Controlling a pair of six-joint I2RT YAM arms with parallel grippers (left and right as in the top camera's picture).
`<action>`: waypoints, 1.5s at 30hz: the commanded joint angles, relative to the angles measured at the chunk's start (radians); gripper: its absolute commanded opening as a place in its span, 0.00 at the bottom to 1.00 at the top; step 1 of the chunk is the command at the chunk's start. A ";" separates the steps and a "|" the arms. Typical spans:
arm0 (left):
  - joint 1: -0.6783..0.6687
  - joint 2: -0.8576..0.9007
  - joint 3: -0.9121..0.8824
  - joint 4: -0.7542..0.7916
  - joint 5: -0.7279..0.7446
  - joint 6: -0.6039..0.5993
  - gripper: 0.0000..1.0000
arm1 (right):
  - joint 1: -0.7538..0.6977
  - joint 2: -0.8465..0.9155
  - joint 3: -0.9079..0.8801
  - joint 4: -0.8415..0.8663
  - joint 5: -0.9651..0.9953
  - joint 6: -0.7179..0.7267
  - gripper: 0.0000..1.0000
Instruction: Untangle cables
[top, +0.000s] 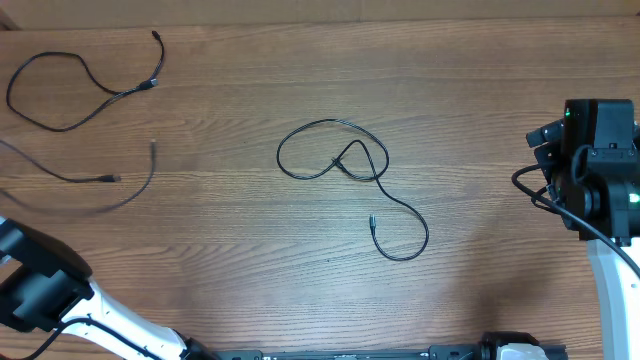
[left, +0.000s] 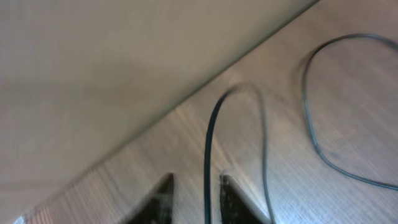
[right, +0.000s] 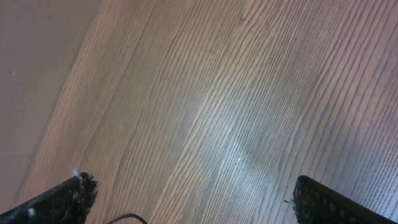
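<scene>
Overhead, three thin black cables lie well apart on the wooden bench (top: 480, 90). The middle cable (top: 345, 165) forms one loose loop near the bench's centre, crosses itself, then trails toward the near edge in a hook with a small plug at its end. The far-left cable (top: 60, 95) is an open loop in the far left corner, one plug end pointing right, the other toward the far edge. Just nearer than it, the blurred cable (top: 110, 190) arcs along the left side, smeared so its exact lie is hard to read.

From the left wrist, the left claw (left: 196, 199) is narrow, its two dark fingertips (left: 160, 198) a little apart. A cable runs up between them and bends over, running back down beside itself. Another loop lies to its right.

From the right wrist, the right claw (right: 193, 199) is spread wide over bare wood grain with nothing between its tips. Its arm stands at the bench's right edge, well away from every cable.
</scene>
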 joint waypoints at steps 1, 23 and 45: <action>0.020 -0.003 -0.034 -0.013 0.005 0.007 0.48 | -0.003 -0.003 0.007 0.005 0.015 -0.004 1.00; -0.014 -0.003 -0.252 -0.122 0.144 -0.045 0.76 | -0.003 -0.003 0.007 0.005 0.015 -0.004 1.00; 0.213 -0.003 -0.573 0.167 0.264 -0.087 0.76 | -0.003 -0.003 0.007 0.005 0.015 -0.004 1.00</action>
